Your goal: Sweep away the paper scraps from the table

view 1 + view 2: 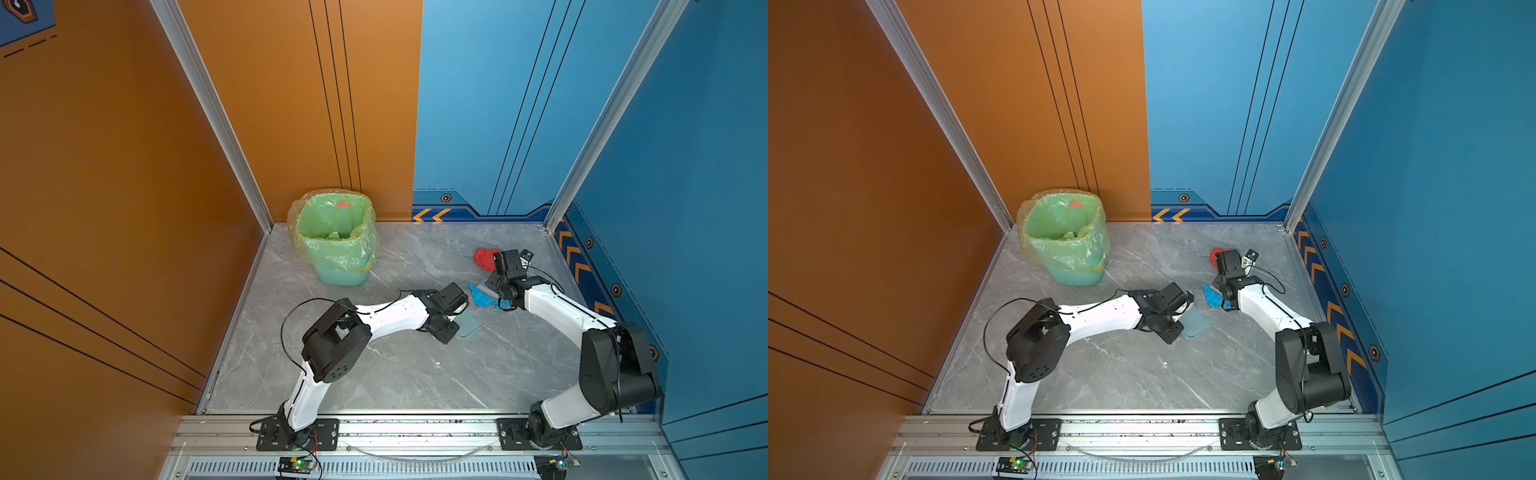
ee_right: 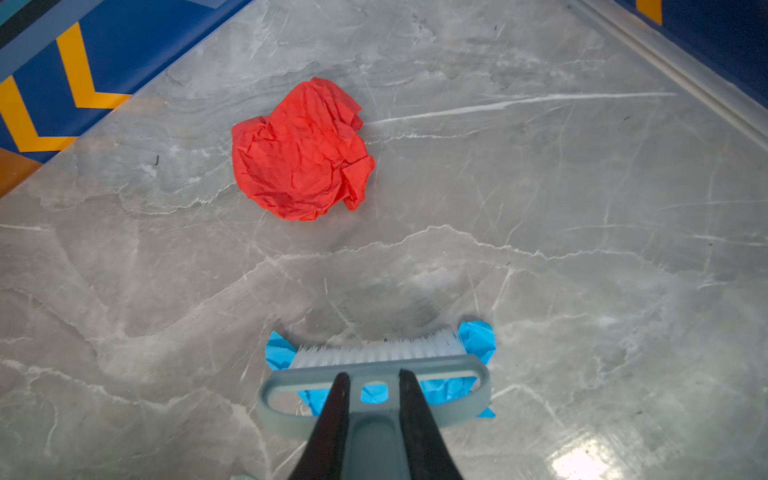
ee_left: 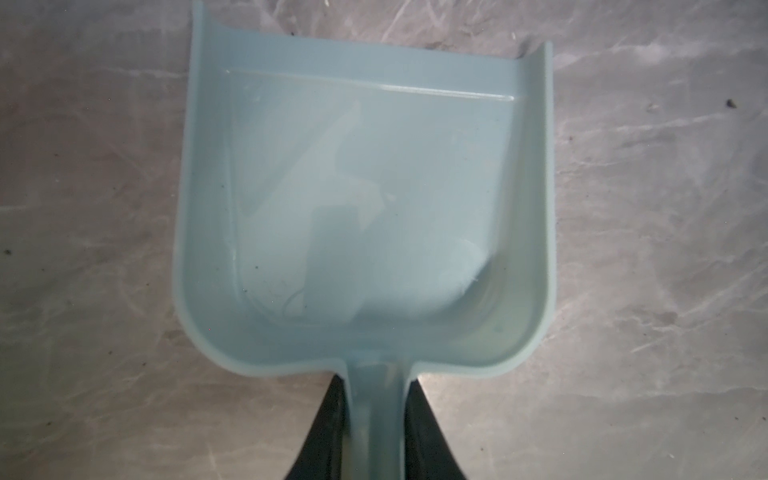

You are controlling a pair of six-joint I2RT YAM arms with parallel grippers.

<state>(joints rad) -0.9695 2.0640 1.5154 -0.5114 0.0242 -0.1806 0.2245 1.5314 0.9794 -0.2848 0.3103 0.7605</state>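
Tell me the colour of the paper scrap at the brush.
Bright blue; the scrap shows best in the right wrist view, poking out around the brush.

My right wrist [image 1: 509, 266] blocks part of the red scrap [image 1: 483, 258] in both top views; brush [image 2: 374, 355] covers most of the blue scrap [image 2: 478, 338]; dustpan [image 1: 471, 326] half under my left wrist [image 1: 446, 301].

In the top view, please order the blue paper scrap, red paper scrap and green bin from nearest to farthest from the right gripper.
1. blue paper scrap, at the right gripper.
2. red paper scrap, farther back.
3. green bin, far back left.
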